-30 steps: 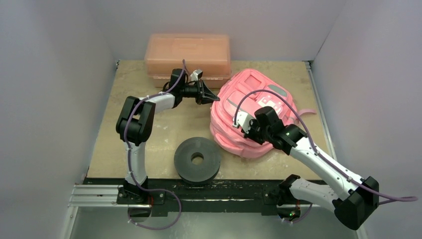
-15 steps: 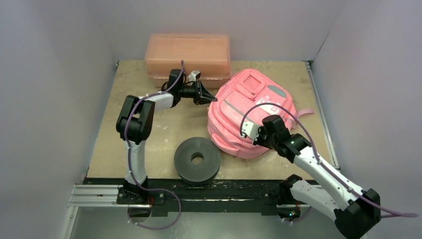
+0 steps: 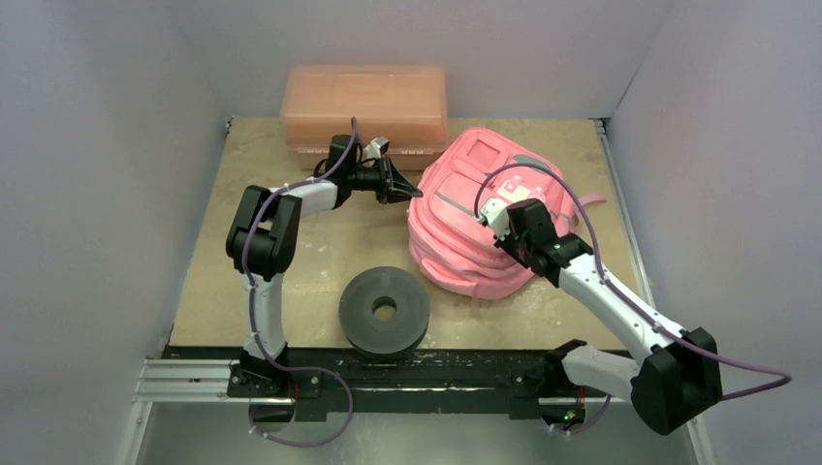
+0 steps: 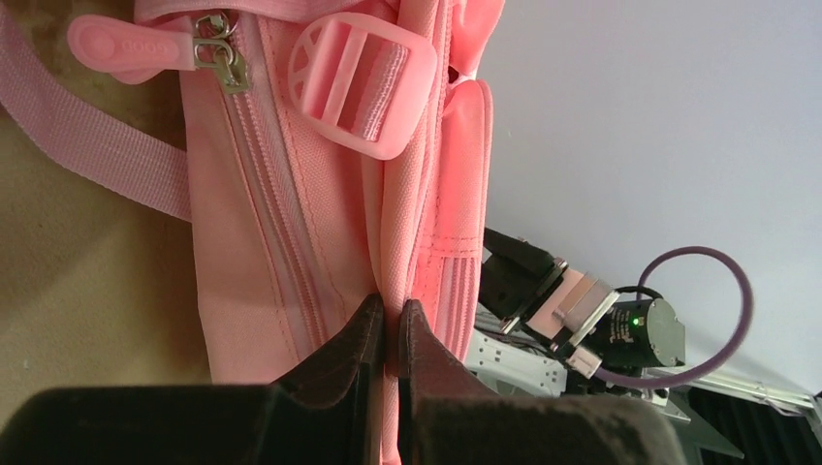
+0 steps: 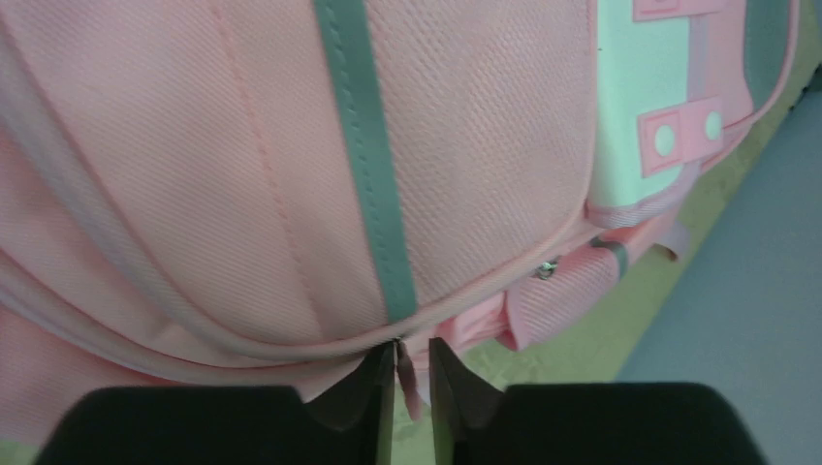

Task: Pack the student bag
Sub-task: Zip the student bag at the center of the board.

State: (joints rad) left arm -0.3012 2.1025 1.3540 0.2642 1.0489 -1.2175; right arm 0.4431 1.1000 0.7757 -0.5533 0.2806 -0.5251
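While pinched at a seam [image 4: 393, 232] by left gripper [image 4: 388, 315] jaws, a pink tab [image 5: 409, 386] loose between parted right gripper [image 5: 412, 354] jaws, student bag [image 3: 456, 247] on bench [image 3: 223, 281] right half, salmon box [image 3: 366, 102] just beside, black ring [image 3: 384, 310] nearby.

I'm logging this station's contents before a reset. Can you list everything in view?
student bag: 1, bright pink with grey trim, right of centre on the table
plastic box: 1, salmon pink, far edge, by the back wall
disc with centre hole: 1, black, near edge, centre
table: 1, tan top
left arm: 1, black and white, purple cable, reaching to the bag's left side
right arm: 1, same colours, over the bag
left end effector: 1, black, shut on a fabric fold of the bag
right end effector: 1, black, parted around a small pink tab at a bag seam
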